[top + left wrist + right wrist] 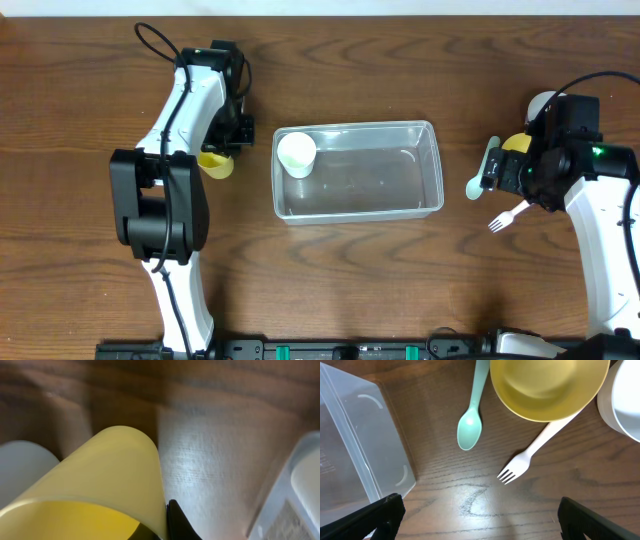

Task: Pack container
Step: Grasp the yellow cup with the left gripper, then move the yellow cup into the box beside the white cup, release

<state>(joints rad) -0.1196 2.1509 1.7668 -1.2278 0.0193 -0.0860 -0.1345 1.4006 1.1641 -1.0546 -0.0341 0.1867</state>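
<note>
The clear plastic container (pixel 357 170) sits in the middle of the table with a white cup (pixel 297 154) in its left end. Its corner shows in the right wrist view (pixel 360 445) and its edge in the left wrist view (pixel 295 490). My left gripper (pixel 222 150) is shut on a yellow cup (pixel 215 163), just left of the container; the cup fills the lower left of the left wrist view (pixel 95 485). My right gripper (pixel 480 515) is open and empty above bare wood, near a white fork (pixel 530 455), a mint green spoon (pixel 472 415) and a yellow bowl (pixel 547 387).
A white bowl (pixel 625 405) sits beside the yellow bowl at the right. In the overhead view the spoon (pixel 480 172) and fork (pixel 507 216) lie between the container and my right arm. A white object (pixel 22 470) shows left of the yellow cup.
</note>
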